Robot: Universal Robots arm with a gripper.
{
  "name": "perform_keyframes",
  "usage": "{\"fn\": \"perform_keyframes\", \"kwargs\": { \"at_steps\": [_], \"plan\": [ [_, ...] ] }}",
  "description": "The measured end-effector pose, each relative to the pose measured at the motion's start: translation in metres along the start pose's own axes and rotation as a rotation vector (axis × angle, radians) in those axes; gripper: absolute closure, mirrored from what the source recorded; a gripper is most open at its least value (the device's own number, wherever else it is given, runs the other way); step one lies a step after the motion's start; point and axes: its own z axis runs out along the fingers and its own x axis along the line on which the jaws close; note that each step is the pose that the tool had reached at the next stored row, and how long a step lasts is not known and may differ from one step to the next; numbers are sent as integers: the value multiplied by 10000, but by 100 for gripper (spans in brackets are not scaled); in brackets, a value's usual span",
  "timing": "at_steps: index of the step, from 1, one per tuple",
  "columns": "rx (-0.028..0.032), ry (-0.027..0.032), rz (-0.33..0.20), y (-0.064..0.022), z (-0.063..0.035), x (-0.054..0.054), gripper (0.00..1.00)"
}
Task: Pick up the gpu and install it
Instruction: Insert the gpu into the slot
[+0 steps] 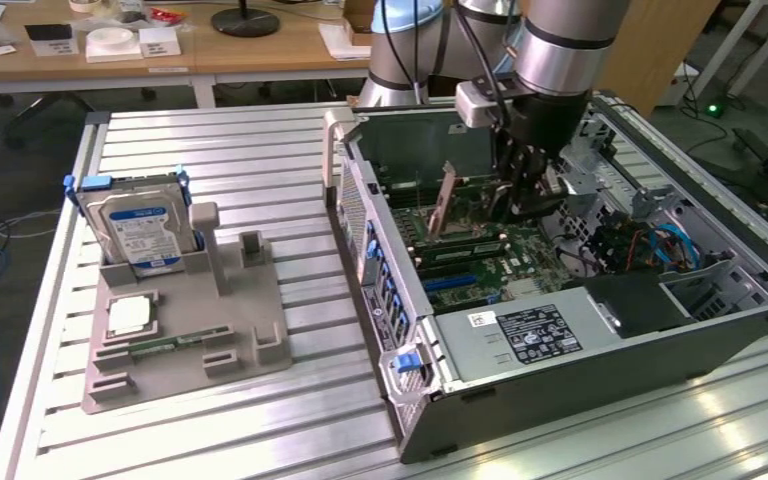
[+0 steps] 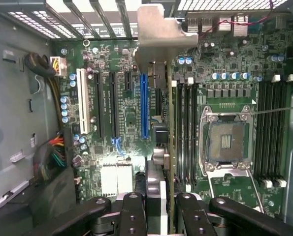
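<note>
The case (image 1: 558, 335) lies open on its side, so the motherboard (image 2: 126, 118) faces upward. The gpu (image 2: 170, 132) hangs edge-on over the slots (image 2: 144, 105), with its bracket (image 2: 161, 34) toward the rear grille (image 2: 87, 14), likely for alignment. The gripper's (image 2: 158, 199) jaws are nearly closed and pinch its faces.

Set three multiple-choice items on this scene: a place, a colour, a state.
1. Where is the gpu? A in the grey holder; B inside the computer case; C on the wooden desk.
2. The label on the hard drive is: A red; B blue and white; C green.
3. The gripper is: A open and empty; B shut on the hard drive; C shut on the gpu.
Key: 1 B, it stands over the motherboard; 2 B, seen on the upright drive; 3 C, the card sits between the fingers.
</note>
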Motion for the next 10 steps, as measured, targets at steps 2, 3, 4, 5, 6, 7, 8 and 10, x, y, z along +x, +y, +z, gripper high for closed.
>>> {"fn": "perform_keyframes", "kwargs": {
  "at_steps": [2,3,4,5,6,7,8,10],
  "plan": [
    [-6,0,-1,4,9,0,72],
    [-9,1,-1,6,16,1,72],
    [-9,0,0,9,26,0,72],
    [-9,1,2,13,37,0,72],
    [-9,0,0,15,53,0,72],
    [-10,0,-1,16,69,1,72],
    [-10,0,-1,18,84,1,72],
    [-10,1,0,19,95,1,72]
  ]
}}
